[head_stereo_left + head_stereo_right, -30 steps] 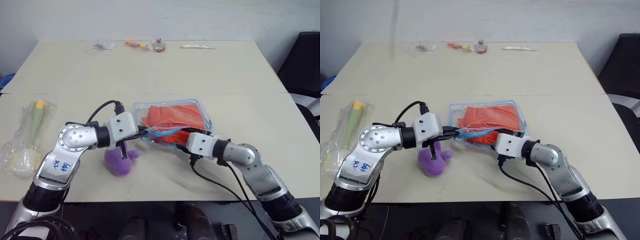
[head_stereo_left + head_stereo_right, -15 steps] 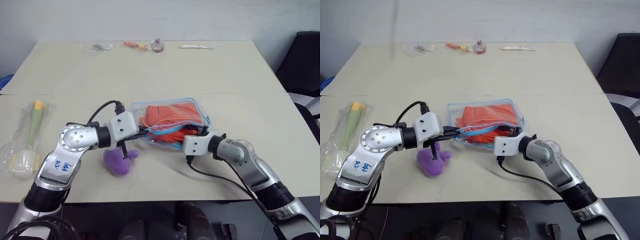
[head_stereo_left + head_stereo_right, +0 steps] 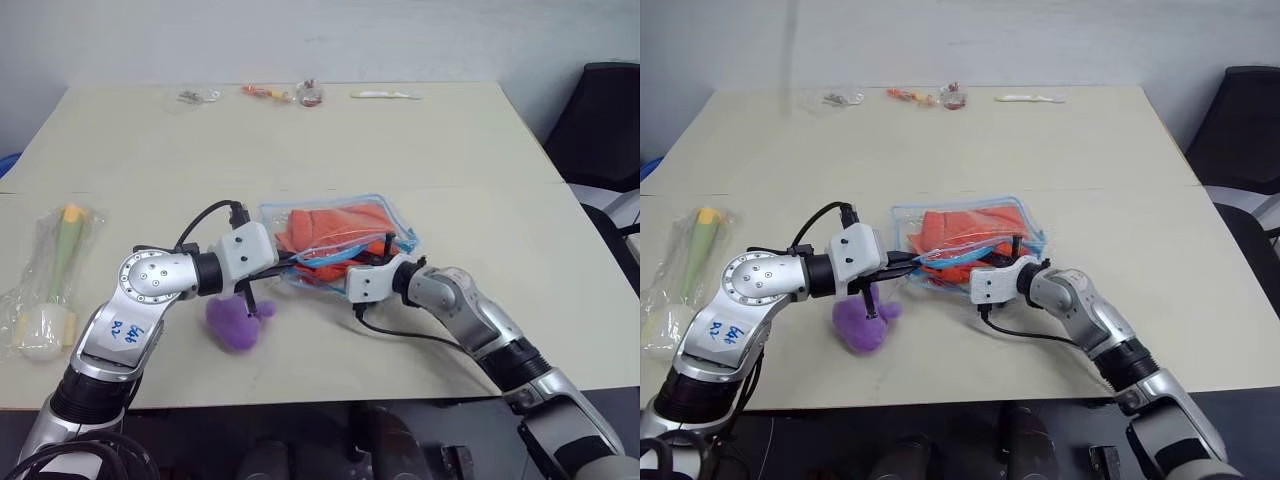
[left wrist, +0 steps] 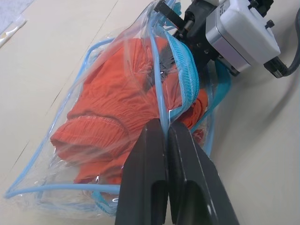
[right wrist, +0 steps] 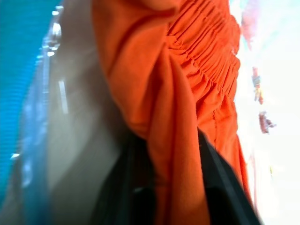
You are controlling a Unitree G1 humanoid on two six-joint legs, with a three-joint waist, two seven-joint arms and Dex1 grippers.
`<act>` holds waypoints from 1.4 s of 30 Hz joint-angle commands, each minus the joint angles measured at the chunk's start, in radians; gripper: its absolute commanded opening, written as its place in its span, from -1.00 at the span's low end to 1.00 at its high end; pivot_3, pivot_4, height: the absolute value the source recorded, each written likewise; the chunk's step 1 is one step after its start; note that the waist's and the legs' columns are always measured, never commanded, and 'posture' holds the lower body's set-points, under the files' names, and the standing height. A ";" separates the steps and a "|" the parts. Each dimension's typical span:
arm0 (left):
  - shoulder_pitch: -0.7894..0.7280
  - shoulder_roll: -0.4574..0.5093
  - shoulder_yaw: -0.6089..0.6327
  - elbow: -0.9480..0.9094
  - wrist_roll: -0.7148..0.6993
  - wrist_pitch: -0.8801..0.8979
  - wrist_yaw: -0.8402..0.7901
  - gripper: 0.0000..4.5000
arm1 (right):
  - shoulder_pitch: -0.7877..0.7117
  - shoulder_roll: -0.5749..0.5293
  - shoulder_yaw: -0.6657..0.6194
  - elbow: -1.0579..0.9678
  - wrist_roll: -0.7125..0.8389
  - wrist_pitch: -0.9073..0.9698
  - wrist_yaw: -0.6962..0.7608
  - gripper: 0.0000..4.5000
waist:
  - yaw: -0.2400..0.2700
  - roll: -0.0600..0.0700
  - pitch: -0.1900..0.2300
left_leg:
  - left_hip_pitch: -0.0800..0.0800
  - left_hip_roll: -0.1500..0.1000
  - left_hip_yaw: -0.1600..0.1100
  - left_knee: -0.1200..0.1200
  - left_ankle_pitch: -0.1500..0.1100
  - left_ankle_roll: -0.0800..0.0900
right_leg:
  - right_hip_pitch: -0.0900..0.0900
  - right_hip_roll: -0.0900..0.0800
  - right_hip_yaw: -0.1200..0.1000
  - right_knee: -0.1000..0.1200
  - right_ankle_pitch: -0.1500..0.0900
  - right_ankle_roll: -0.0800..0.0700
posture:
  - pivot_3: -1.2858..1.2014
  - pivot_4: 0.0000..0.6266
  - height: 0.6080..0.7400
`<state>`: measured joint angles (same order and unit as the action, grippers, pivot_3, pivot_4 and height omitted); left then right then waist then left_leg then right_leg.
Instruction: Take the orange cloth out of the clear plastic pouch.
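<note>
The clear plastic pouch (image 3: 404,232) with blue trim lies at mid-table, its mouth lifted toward me. Inside it sits the wrinkled orange cloth (image 3: 330,222), partly bulging from the opening. My left gripper (image 3: 290,262) comes in from the left, shut on the pouch's blue-trimmed upper lip (image 4: 161,101); its fingers (image 4: 146,154) press together around the trim. From the right, my right gripper (image 3: 385,250) reaches into the pouch mouth. In the right wrist view a fold of the orange cloth (image 5: 187,93) is pinched between its two dark fingers (image 5: 220,187).
A purple plush toy (image 3: 238,320) lies just below the left gripper. A clear wrapper with a green-yellow stick (image 3: 55,275) lies at the table's left edge. Small items (image 3: 275,92) and a white piece (image 3: 385,94) line the far edge. A black chair (image 3: 605,120) stands at the right.
My right gripper has pushed further into the pouch mouth, rolled, and closed from open onto the orange cloth. The left gripper has kept its hold on the pouch lip.
</note>
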<state>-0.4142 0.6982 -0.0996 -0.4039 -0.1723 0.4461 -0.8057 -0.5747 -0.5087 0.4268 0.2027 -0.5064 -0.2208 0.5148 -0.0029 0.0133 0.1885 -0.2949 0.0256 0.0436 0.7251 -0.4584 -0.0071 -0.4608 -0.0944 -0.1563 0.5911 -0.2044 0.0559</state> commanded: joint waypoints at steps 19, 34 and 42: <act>-0.181 -0.178 -0.031 0.193 0.121 0.046 0.201 -1.00 | 0.191 -0.218 -0.192 -0.574 0.727 0.296 0.639 -0.98 | 0.017 0.000 0.001 | -0.002 -0.002 -0.002 0.000 0.000 0.001 | -0.001 0.000 -0.002 -0.001 0.000 0.000 | 0.03 -0.52 1.00; -0.100 -0.104 -0.028 0.227 0.164 0.027 0.156 -1.00 | 0.043 -0.476 -0.609 -0.527 1.144 0.685 0.736 -0.98 | 0.030 0.000 0.001 | -0.002 -0.002 -0.002 0.002 0.000 0.001 | -0.001 -0.001 -0.002 -0.002 0.001 0.001 | 0.03 -0.52 1.00; -0.036 -0.045 0.054 0.098 0.043 0.069 0.055 -0.14 | -0.058 -0.574 -0.625 -0.157 0.849 0.399 0.648 -1.00 | 0.028 0.000 0.001 | -0.003 -0.002 -0.001 0.002 0.000 0.002 | -0.001 -0.002 -0.002 -0.002 0.001 0.001 | 0.03 -0.52 1.00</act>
<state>-0.4463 0.6367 -0.0818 -0.2528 -0.1003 0.5243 -0.7273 -0.6140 -1.0605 -0.1973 -0.0176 0.4315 0.2954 1.1979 0.0255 0.0129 0.1897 -0.2978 0.0234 0.0429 0.7267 -0.4586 -0.0056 -0.4618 -0.0962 -0.1577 0.5894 -0.2035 0.0571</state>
